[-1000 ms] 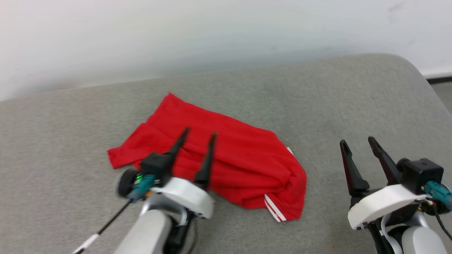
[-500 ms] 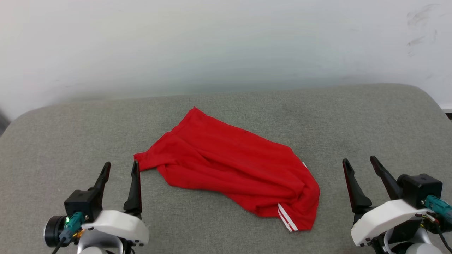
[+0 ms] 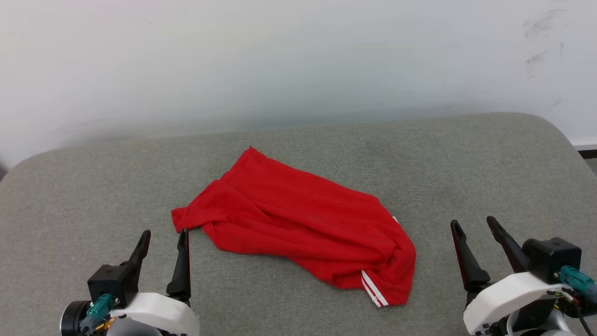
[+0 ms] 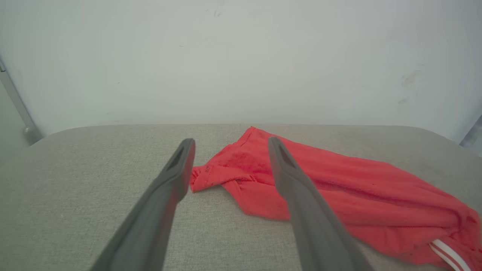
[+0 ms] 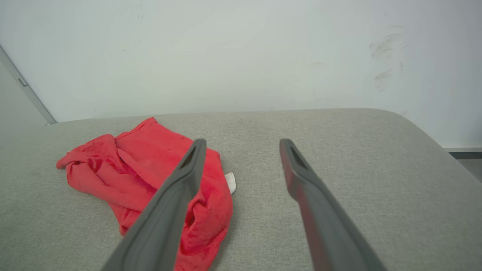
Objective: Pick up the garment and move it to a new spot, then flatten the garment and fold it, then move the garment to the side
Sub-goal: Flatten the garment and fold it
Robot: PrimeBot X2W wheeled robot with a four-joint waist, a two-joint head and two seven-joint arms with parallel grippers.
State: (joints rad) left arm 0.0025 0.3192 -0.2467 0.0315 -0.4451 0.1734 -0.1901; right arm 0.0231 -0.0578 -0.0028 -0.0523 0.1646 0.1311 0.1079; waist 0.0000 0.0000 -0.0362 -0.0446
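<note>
The garment [image 3: 298,224] lies crumpled in a long red heap on the grey cushioned surface [image 3: 70,196], with a bit of red-white striped trim at its near right end. My left gripper [image 3: 165,236] stands open at the lower left, its fingertips just short of the heap's left corner, holding nothing. At the lower right my right gripper [image 3: 472,224] is open too, a little clear of the heap's right end. The left wrist view has the garment [image 4: 339,195] ahead and to the right of the open fingers [image 4: 177,173]. From the right wrist the garment [image 5: 150,173] lies to the left, partly behind one finger [image 5: 184,180].
A pale wall [image 3: 298,60] rises right behind the cushioned surface. The surface's rounded right edge [image 3: 571,144] drops to a dark strip of floor. Bare grey fabric lies to both sides of the heap.
My left gripper has drawn back from over the garment to the lower left. The head camera has shifted, so the whole scene sits differently. The garment lies as it did.
</note>
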